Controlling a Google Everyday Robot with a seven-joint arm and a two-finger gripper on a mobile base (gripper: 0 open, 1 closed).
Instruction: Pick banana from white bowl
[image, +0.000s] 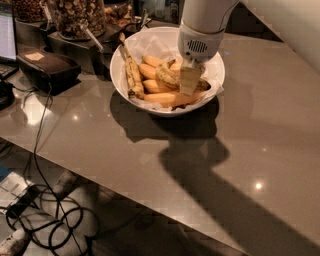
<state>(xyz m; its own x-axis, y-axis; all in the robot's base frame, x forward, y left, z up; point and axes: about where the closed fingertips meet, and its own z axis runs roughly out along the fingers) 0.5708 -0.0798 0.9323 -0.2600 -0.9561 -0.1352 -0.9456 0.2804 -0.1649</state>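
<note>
Camera view, far edge of worktop (260, 130): gripper (188, 84) low in white bowl (120, 87) against banana (167, 75) atop the pile (160, 97), spread or clamped, cannot tell; likely light, soft-ripe, bruisable, so pinch gently across the plump middle, not the stem.

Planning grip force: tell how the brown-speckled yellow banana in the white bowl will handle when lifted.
The curved, brown-speckled yellow banana looks ripe: probably soft, easily bruised. Its curve may let it rock on neighbours in the round white bowl. The gripper hangs over it.
</note>
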